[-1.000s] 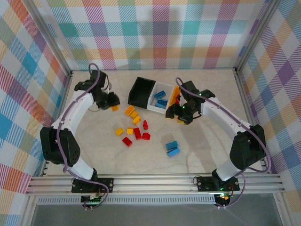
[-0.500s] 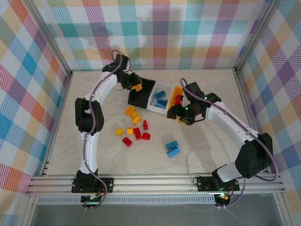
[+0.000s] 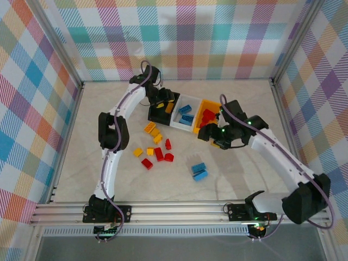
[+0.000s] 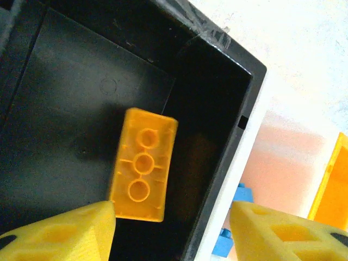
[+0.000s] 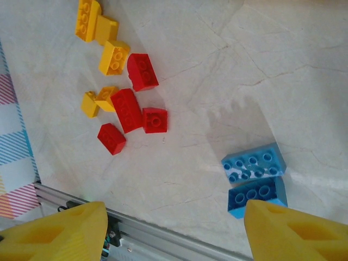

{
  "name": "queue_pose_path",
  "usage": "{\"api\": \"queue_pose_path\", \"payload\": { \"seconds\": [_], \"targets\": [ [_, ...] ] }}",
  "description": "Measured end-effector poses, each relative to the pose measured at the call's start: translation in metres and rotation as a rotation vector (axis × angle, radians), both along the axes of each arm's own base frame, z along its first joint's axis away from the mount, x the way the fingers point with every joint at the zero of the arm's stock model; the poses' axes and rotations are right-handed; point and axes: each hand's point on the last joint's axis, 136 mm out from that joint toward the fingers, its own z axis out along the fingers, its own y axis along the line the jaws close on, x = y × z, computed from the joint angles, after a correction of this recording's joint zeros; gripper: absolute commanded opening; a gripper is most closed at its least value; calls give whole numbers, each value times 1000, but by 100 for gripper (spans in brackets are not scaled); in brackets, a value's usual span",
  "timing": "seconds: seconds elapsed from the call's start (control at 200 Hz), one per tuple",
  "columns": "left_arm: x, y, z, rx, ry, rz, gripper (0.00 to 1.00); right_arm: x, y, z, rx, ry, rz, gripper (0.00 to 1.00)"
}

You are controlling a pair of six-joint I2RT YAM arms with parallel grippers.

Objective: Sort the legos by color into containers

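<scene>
My left gripper (image 3: 162, 101) hangs open over the black bin (image 3: 158, 111). A yellow brick (image 4: 142, 164) lies studs-down on the black bin's floor (image 4: 65, 109), loose, just off the left fingertip (image 4: 65, 231). The white bin (image 3: 176, 120) holds blue bricks (image 3: 186, 112). The yellow-orange bin (image 3: 209, 103) holds red bricks (image 3: 207, 115). My right gripper (image 3: 213, 136) stands open and empty just in front of that bin. On the table below it lie red bricks (image 5: 129, 109), yellow bricks (image 5: 113, 57) and two blue bricks (image 5: 253, 174).
The loose bricks lie mid-table: yellow ones (image 3: 153, 131), red ones (image 3: 159, 154), and the blue pair (image 3: 199, 171) nearer the front. The three bins stand side by side at the back centre. A metal rail (image 5: 163, 239) runs along the near edge.
The left arm swung from the table's left to above the black bin, opened and let the yellow brick drop in. The right gripper rose slightly by the yellow-orange bin.
</scene>
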Motion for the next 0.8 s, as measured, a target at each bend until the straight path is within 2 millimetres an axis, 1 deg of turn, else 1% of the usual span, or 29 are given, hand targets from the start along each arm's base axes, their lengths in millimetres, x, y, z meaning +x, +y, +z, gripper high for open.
{"api": "queue_pose_path", "payload": {
  "seconds": [0.115,0.175,0.23,0.3,0.35,0.39,0.485,0.545,0.6,0.69,0.745,0.8],
  "targets": [
    [-10,5,8,12,7,1,65,-6,-4,6,11,-14,-21,69],
    [-20,11,18,32,6,5,66,-6,-3,5,10,-13,-20,71],
    [-31,18,28,56,0,1,66,-6,-2,0,2,5,-14,71],
    [-51,31,39,103,-4,-10,66,-4,2,-11,-19,40,8,72],
    [-70,43,44,148,4,-19,66,0,5,-19,-31,67,21,72],
    [-89,55,45,190,14,-34,66,2,9,-26,-39,90,37,72],
    [-136,82,37,291,66,-66,66,7,18,-37,-34,126,66,72],
    [-164,97,26,347,110,-88,66,9,23,-41,-23,140,86,72],
    [-188,110,11,391,161,-107,66,11,28,-45,-12,148,105,72],
    [-217,124,-14,443,239,-133,66,12,34,-51,-7,165,129,72],
    [-228,129,-26,463,273,-153,66,13,38,-52,-7,170,140,72],
    [-235,133,-33,479,294,-170,66,13,41,-52,-8,166,148,72]
  ]
}}
